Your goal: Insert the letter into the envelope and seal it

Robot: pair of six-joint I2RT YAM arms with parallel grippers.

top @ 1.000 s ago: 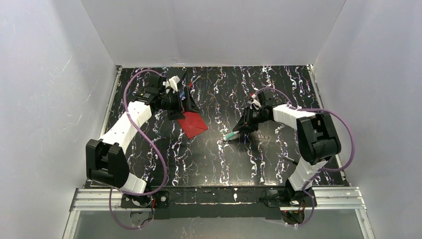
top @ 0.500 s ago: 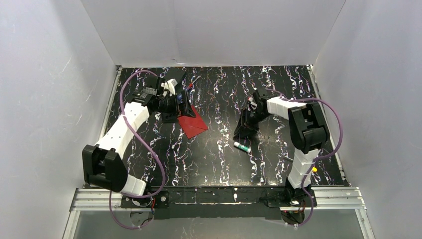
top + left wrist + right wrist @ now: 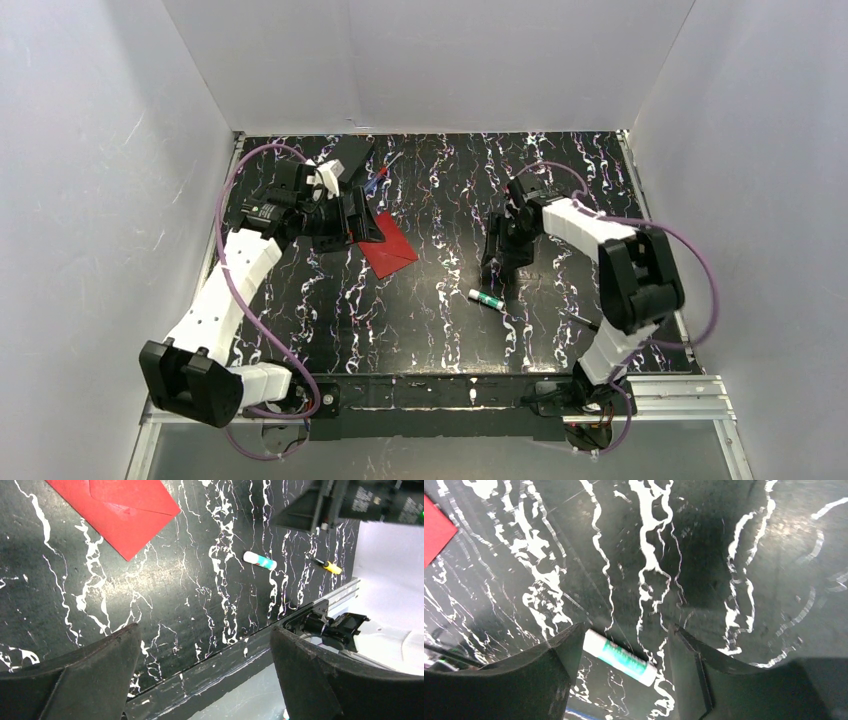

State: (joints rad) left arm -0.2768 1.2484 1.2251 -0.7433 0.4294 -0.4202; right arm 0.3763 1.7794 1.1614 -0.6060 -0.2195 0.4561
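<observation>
The red envelope (image 3: pixel 392 247) lies flat on the black marbled table, left of centre, with its pointed flap folded down (image 3: pixel 131 500). The letter is out of view. My left gripper (image 3: pixel 362 220) hovers over the envelope's far left edge, wide open and empty (image 3: pixel 205 645). My right gripper (image 3: pixel 497 258) hangs open above the table's middle right. A white and green glue stick (image 3: pixel 621 658) lies on the table below and between its fingers, touching neither. That glue stick (image 3: pixel 487 297) sits just in front of the right gripper. One corner of the envelope (image 3: pixel 434 530) shows in the right wrist view.
A flat black rectangular object (image 3: pixel 350 155) and a screwdriver lie at the far left of the table, behind the left gripper. A small yellow-tipped tool (image 3: pixel 327 566) lies near the front right. White walls enclose the table, and a metal rail (image 3: pixel 440 392) runs along its near edge.
My right gripper has opened and let go of the glue stick, which now lies on the table, and has drawn back from it. The left arm has shifted slightly left.
</observation>
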